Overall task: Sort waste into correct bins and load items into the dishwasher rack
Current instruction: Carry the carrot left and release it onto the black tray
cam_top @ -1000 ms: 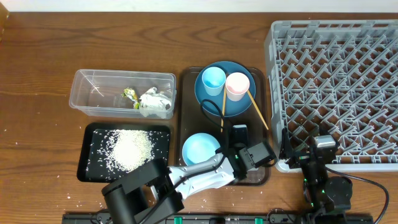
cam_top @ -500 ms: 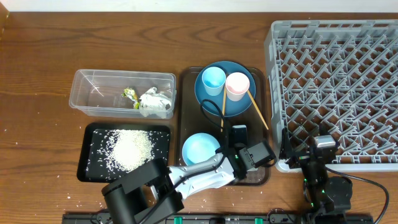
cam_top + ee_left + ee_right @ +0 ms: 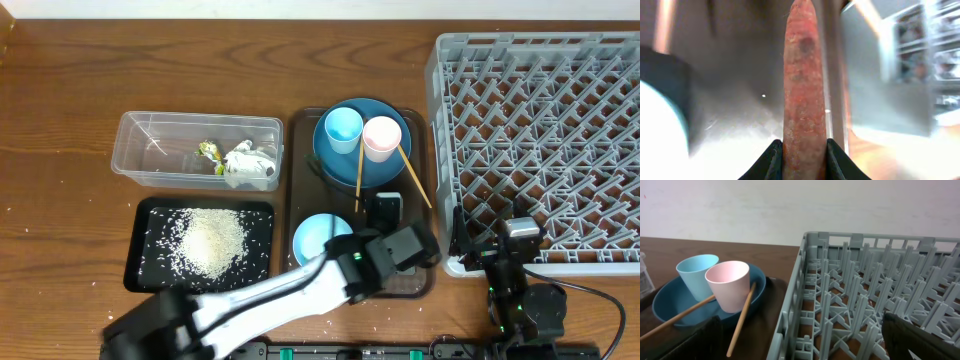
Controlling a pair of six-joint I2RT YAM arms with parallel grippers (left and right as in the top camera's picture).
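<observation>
My left gripper point(image 3: 804, 146) is shut on the small orange carrot point(image 3: 802, 75), which points straight out from the jaws. From overhead this gripper point(image 3: 386, 214) hangs over the brown serving tray point(image 3: 300, 190), beside the pale blue bowl point(image 3: 318, 236); the carrot is hidden there. The dark blue plate point(image 3: 385, 170) carries the light blue cup point(image 3: 343, 128), the pale pink cup point(image 3: 381, 137) and two chopsticks point(image 3: 415, 180). My right gripper point(image 3: 805, 337) is open and empty at the front left corner of the grey dishwasher rack point(image 3: 540, 130).
The clear tub point(image 3: 140, 130) holds crumpled white paper point(image 3: 250, 165) and a green-yellow wrapper point(image 3: 210, 153). The black tray point(image 3: 145, 275) holds rice point(image 3: 210, 240). A few grains lie loose on the table at the front left.
The left arm has swung and blurs in the overhead view; its gripper has shifted slightly back over the brown tray. The right arm has not moved.
</observation>
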